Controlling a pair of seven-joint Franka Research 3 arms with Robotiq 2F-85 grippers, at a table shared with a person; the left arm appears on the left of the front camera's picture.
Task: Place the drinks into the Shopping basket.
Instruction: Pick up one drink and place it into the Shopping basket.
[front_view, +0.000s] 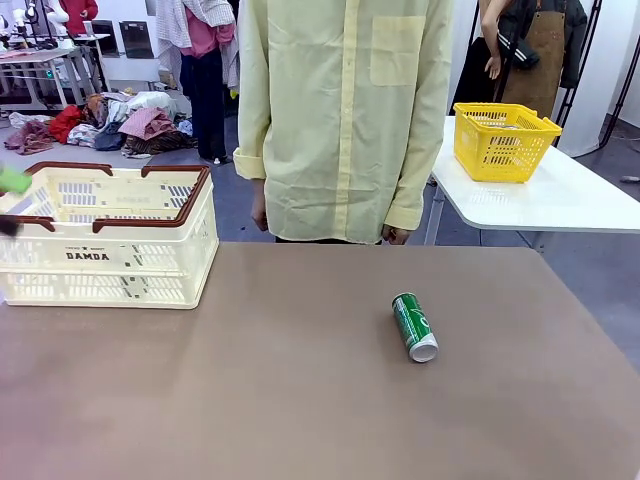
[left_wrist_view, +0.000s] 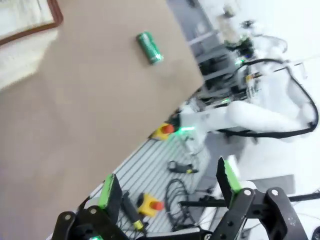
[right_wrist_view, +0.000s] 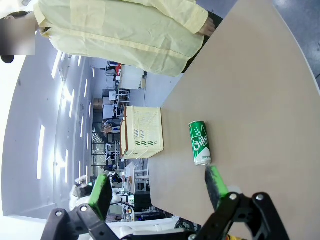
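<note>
Green can (front_view: 414, 326) lying lower right on counter (front_view: 250, 400), cream basket (front_view: 108, 262) far left; left end effector (left_wrist_view: 167, 182) and right end effector (right_wrist_view: 159, 184) spread, empty.

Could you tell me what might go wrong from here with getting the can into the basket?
The green can lies on its side, so the open right gripper could nudge it into rolling across the table. The Shopping basket sits away at the table's left, so the carry is long; a loose grip might drop it.

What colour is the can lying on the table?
Green with white lettering and a silver end; the can shows best in the right wrist view.
</note>
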